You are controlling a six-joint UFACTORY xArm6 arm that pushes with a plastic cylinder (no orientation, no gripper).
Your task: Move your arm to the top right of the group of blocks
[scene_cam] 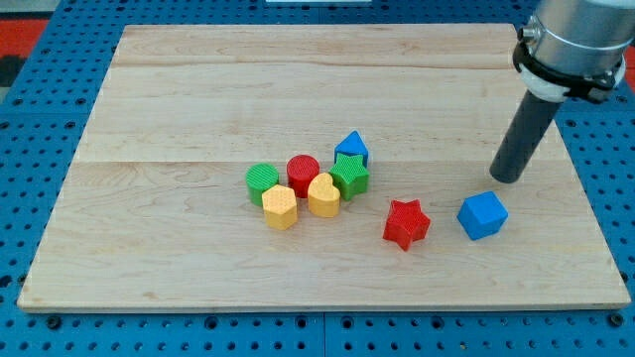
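A cluster of blocks lies at the board's middle: a green cylinder [262, 182], a red cylinder [304, 172], a yellow hexagon [280, 206], a yellow heart [323, 194], a green star [349, 175] and a blue block [351, 148] behind the star. A red star [406, 223] and a blue cube [482, 215] lie apart to the right. My tip [507, 178] rests on the board just above and right of the blue cube, not touching it, well right of the cluster.
The wooden board [198, 89] sits on a blue pegboard surface [40, 149]. The arm's grey body [575, 40] hangs over the board's top right corner.
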